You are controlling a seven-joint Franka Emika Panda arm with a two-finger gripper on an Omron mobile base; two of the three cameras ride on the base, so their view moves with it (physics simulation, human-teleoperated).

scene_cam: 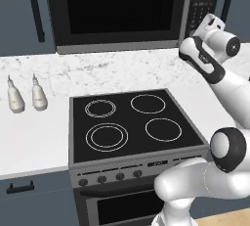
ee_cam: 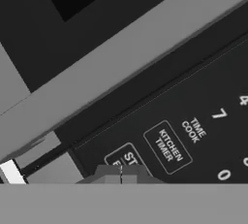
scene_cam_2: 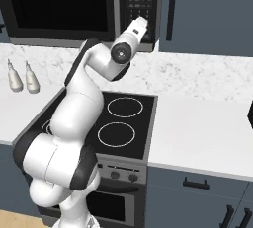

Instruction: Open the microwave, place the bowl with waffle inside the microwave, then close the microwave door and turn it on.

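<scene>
Standing at about nine o'clock on the white marble counter [scene_cam: 34, 137], two small off-white bottles with thin necks [scene_cam: 24, 95] are upright and just beside each other. Right of them, the black four-ring stove [scene_cam: 132, 120] sits in the counter, with a row of dark knobs on its grey front edge; the rings are bare. Dark blue cabinet doors with black bar handles [scene_cam: 22, 14] are on the wall at ten o'clock in the left base view, and another one is at one o'clock in the right base view.

Above the stove, at twelve o'clock, hangs the wide black-and-steel microwave [scene_cam: 127, 12]. The microwave door [scene_cam: 117, 10], a dark glass panel in a grey steel frame, lies flat against the box, so it is closed. To the right of the door is the black keypad panel [scene_cam_2: 141, 2] with small buttons.

The white arm rises to two o'clock in the left base view, and its two-finger gripper [ee_cam: 121, 172] is at the lower part of the keypad. In the hand view the two dark fingertips [ee_cam: 107, 173] are pressed together with no gap, holding nothing, and they are directly over a button whose label begins with "ST". Beside it, toward three o'clock, are the "KITCHEN TIMER" button [ee_cam: 167, 146], the words "TIME COOK" and some digits. Whether the tips really touch the button, I cannot tell.
</scene>
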